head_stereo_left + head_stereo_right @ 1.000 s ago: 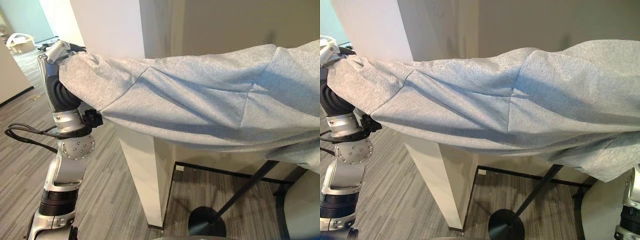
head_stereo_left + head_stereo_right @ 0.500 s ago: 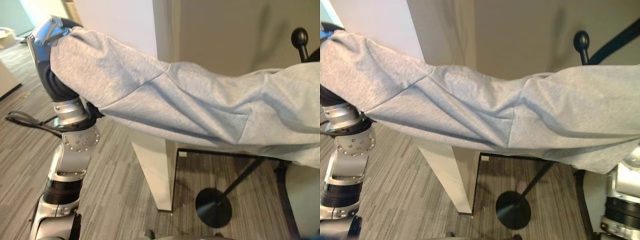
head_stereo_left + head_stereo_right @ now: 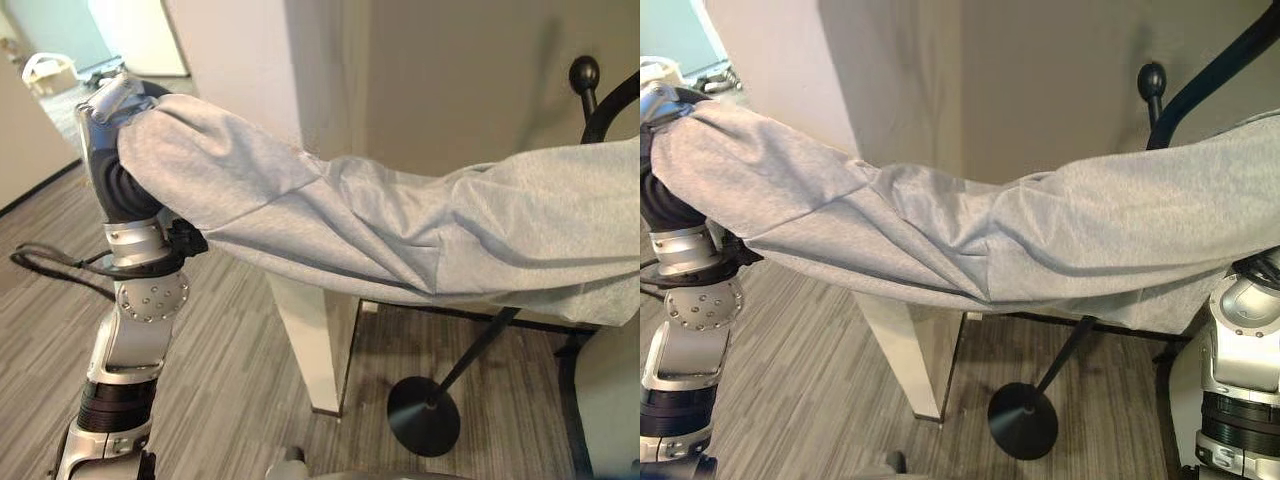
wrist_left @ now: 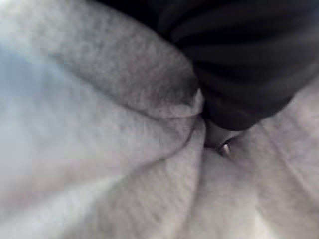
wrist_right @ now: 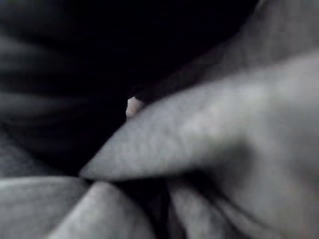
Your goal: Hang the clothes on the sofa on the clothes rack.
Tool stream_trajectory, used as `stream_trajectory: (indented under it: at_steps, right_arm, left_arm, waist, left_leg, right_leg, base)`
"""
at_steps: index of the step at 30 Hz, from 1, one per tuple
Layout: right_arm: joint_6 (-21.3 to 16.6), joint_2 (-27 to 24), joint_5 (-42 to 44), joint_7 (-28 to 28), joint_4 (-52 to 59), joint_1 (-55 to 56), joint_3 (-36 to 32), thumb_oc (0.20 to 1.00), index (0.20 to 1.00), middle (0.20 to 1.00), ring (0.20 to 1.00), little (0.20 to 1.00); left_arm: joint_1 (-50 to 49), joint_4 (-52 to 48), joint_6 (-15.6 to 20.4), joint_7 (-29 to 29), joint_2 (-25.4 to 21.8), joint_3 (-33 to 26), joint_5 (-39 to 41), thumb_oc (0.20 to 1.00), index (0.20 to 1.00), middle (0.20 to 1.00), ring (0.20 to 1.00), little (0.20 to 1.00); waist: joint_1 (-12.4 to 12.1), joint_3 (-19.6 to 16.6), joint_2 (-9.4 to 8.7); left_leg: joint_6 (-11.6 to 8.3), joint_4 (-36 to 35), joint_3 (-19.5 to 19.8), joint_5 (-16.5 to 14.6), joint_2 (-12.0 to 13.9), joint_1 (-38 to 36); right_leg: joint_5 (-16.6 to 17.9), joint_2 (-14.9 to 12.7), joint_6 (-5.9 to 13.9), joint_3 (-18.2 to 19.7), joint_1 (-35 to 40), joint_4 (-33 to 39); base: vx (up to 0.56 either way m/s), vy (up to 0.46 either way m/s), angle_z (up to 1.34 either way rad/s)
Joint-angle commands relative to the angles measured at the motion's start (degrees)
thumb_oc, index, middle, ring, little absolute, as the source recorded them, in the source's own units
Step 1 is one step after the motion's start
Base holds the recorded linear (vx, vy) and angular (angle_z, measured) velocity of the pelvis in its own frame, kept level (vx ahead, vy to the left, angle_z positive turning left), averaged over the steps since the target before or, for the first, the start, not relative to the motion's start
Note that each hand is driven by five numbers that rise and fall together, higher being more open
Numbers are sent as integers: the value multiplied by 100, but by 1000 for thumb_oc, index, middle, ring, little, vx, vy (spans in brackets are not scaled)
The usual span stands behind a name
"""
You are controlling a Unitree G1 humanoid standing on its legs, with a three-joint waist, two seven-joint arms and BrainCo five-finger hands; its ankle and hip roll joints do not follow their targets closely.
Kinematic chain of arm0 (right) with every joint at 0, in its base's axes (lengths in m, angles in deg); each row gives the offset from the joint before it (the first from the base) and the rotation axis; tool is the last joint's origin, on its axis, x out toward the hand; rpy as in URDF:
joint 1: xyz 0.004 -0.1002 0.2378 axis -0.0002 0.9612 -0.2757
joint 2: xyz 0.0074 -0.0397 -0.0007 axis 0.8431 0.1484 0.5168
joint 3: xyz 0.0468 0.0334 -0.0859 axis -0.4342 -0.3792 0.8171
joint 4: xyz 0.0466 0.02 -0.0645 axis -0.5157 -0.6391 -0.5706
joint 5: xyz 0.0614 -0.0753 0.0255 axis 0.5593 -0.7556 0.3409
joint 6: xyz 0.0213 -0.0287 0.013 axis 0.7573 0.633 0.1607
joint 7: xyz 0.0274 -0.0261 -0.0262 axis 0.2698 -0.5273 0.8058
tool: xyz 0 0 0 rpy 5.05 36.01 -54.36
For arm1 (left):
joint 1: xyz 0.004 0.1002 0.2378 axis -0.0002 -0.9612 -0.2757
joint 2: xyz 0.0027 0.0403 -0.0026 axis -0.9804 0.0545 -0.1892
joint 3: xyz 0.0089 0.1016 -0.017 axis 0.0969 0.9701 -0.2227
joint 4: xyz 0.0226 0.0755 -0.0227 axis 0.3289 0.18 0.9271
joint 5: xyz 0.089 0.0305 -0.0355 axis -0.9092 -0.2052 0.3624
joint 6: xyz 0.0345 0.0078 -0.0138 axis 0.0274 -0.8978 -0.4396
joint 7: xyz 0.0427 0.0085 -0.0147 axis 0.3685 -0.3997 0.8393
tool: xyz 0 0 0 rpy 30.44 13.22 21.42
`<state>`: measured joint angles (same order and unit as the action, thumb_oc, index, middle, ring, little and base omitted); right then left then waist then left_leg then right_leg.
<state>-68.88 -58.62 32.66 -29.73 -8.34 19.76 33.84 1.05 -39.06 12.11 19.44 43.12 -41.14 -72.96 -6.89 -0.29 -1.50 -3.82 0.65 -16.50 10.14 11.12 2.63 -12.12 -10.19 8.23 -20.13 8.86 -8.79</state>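
A light grey sweatshirt (image 3: 400, 220) hangs stretched in the air between my two arms, creased and bunched near its middle. My left hand (image 3: 112, 110) is raised at the upper left, with the cloth's end draped over it. In the left wrist view its dark ribbed cover (image 4: 249, 55) is pressed into grey folds. My right hand's cover (image 5: 60, 59) shows dark amid cloth, and the right arm (image 3: 1245, 330) rises under the garment's right end. The black clothes rack (image 3: 1210, 80) stands behind the right part, its knob (image 3: 583, 72) above the cloth and its round base (image 3: 424, 415) on the floor.
A white pillar (image 3: 310, 340) stands directly behind the garment, a beige wall (image 3: 460, 90) beside it. Grey striped carpet (image 3: 230, 360) covers the floor. A doorway at the upper left leads to a room with a pale object (image 3: 45, 70) on its floor.
The view has shifted, and the rack's knob has come into view above the garment's right end. The sweatshirt sits lower on the right and is more bunched in the middle.
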Motion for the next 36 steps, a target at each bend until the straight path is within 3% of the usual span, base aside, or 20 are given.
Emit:
stream_trajectory:
  at_steps: [1, 5, 8, 10, 11, 13, 14, 15, 16, 17, 21, 29, 34, 36]
  right_arm:
    - [-364, -58, -9, 0, -9, -610, -11, 200, 200, 200, 200, 200]
    - [-463, -255, 210, 148, -292, -609, 236, 200, 200, 200, 200, 200]
    - [-467, -271, 157, 202, -311, -523, 291, 200, 200, 200, 200, 200]
    - [-514, -255, 184, 271, -295, -512, 337, 200, 200, 200, 200, 200]
    - [-547, -285, 222, 329, -353, -527, 372, 200, 200, 200, 200, 200]
    - [-546, -313, 228, 354, -387, -529, 376, 200, 200, 200, 200, 200]
    - [-467, -329, 50, 424, -360, -516, 318, 200, 200, 200, 200, 200]
    - [-465, -328, 49, 424, -357, -514, 316, 200, 200, 200, 200, 200]
    - [-509, -336, 25, 449, -280, -490, 301, 200, 200, 200, 200, 200]
    - [-525, -287, -122, 389, -152, -502, 116, 200, 200, 200, 200, 200]
    - [-430, -544, -275, 151, -233, -749, -66, 200, 200, 200, 200, 200]
    - [-303, -794, -316, 109, -413, -1089, 33, 200, 200, 200, 200, 200]
    - [-71, -1368, -639, 59, -347, -1925, 290, 200, 200, 200, 200, 200]
    - [-50, -1494, -659, 44, -381, -2076, 320, 200, 200, 200, 200, 200]
  left_arm:
    - [251, 76, -35, 192, -673, -159, -272, 200, 200, 200, 200, 200]
    - [355, 375, -78, 221, -793, -48, -380, 200, 200, 200, 200, 200]
    - [413, 463, -57, 269, -712, 13, -408, 200, 200, 200, 200, 200]
    - [385, 429, -20, 274, -635, 39, -438, 200, 200, 200, 200, 200]
    - [292, 377, 31, 254, -575, 86, -451, 200, 200, 200, 200, 200]
    - [230, 352, 29, 240, -538, 88, -442, 200, 200, 200, 200, 200]
    - [172, 322, 48, 196, -421, 97, -416, 200, 200, 200, 200, 200]
    - [173, 322, 47, 196, -421, 98, -416, 200, 200, 200, 200, 200]
    - [125, 251, 64, 160, -375, 115, -390, 200, 200, 200, 200, 200]
    - [44, 249, 2, 263, -345, -6, -553, 200, 200, 200, 200, 200]
    - [106, 245, -53, 273, -616, -75, -666, 200, 200, 200, 200, 200]
    - [171, 226, -146, 292, -1008, -351, -803, 200, 200, 200, 200, 200]
    - [138, 193, -216, 314, -1543, -681, -987, 200, 200, 200, 200, 200]
    - [104, 187, -213, 301, -1632, -759, -998, 200, 200, 200, 200, 200]
  waist:
    - [-39, -146, -417]
    - [40, 30, -280]
    - [30, 192, -293]
    - [2, 289, -381]
    - [32, 299, -477]
    - [62, 290, -512]
    - [82, 312, -571]
    - [87, 305, -564]
    - [123, 260, -517]
    - [176, 69, -332]
    - [231, -146, -302]
    - [210, -173, -208]
    - [158, 78, -107]
    - [136, 76, -110]
  left_leg:
    - [-342, -53, -7, -153, -183, 420]
    - [-533, -509, 171, 388, 223, 403]
    - [-605, -379, 235, 453, 265, 511]
    - [-498, 132, 433, 101, 99, 536]
    - [-316, 738, 631, -534, -87, 538]
    - [-236, 1214, 711, -849, -164, 585]
    - [-57, 2269, 872, -1479, -486, 797]
    - [-56, 2300, 882, -1497, -479, 820]
    - [56, 1944, 884, -1708, -636, 618]
    - [181, 1107, 922, -1783, -915, 76]
    - [214, 225, 875, -1487, -1114, -331]
    - [322, -233, 855, -1390, -1178, -680]
    - [610, -351, 721, -1438, -1249, -976]
    - [618, -368, 701, -1446, -1259, -989]
  right_leg:
    - [543, 67, -52, -215, 749, 1379]
    - [443, 575, -249, -89, 638, 1379]
    - [492, 612, -321, -119, 616, 1379]
    - [606, 541, -380, -109, 535, 1379]
    - [689, 425, -404, -175, 466, 1374]
    - [704, 381, -425, -210, 452, 1365]
    - [641, 330, -537, -242, 351, 1165]
    - [634, 336, -536, -246, 343, 1157]
    - [625, 361, -493, -244, 281, 1083]
    - [600, 381, -442, -289, 135, 924]
    - [597, 234, -320, -323, 93, 792]
    - [591, 142, -195, -266, -89, 298]
    - [1159, -352, 331, -289, -796, -1591]
    - [1201, -450, 360, -301, -834, -1675]
  base:
    - [-213, -197, -31]
    - [-269, -221, -1]
    - [-168, -124, 9]
    - [-198, -116, 14]
    - [-163, -101, 18]
    - [-87, -36, 15]
    - [-66, -7, 39]
    - [-53, 19, 26]
    - [73, 178, 27]
    - [86, 223, -7]
    - [82, 118, 13]
    - [19, 57, -7]
    - [-10, 95, -12]
    - [10, -13, -7]
